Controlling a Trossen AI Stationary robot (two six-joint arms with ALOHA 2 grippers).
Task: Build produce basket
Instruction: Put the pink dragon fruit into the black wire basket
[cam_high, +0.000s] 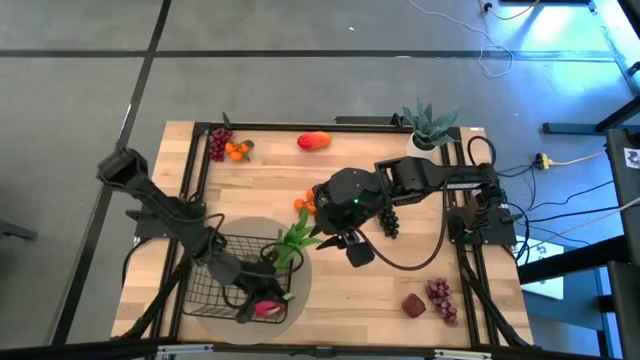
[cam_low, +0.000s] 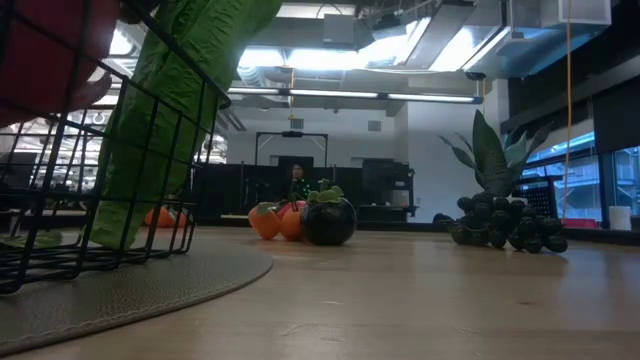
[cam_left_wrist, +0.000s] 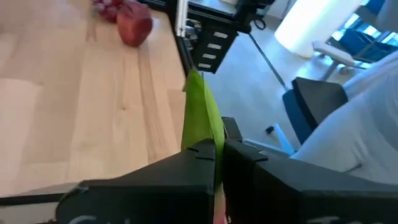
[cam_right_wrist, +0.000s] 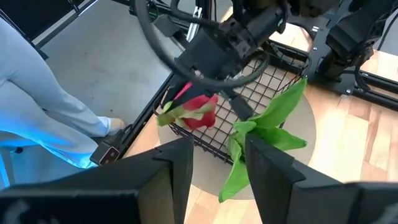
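Observation:
The black wire basket (cam_high: 225, 278) stands on a round grey mat at the near left. A green leafy stalk (cam_high: 296, 240) leans over its right rim (cam_right_wrist: 264, 134). My left gripper (cam_high: 255, 300) reaches into the basket's near right corner, shut on the pink dragon fruit (cam_right_wrist: 198, 112). My right gripper (cam_high: 356, 248) hovers open above the table's middle, right of the basket, with nothing between its fingers (cam_right_wrist: 180, 171). In the low view, the basket's wires (cam_low: 60, 200) and the stalk (cam_low: 160, 120) fill the left side. My left gripper pinches a thin green leaf of the dragon fruit (cam_left_wrist: 200, 115) between its two shut fingers; the leaf sticks out past the fingertips. The fingers slant down from the table's far left. The pink body (cam_right_wrist: 202, 115) hangs just beside the fingers over the basket's corner; whether it touches the mesh I cannot tell.
A red-orange mango (cam_high: 314, 141), red grapes with small oranges (cam_high: 228, 148) and a potted spiky plant (cam_high: 432, 128) line the far edge. More oranges (cam_high: 303, 205) and dark grapes (cam_high: 389, 222) lie mid-table. Red-purple grapes and a red fruit (cam_high: 430, 298) sit near right.

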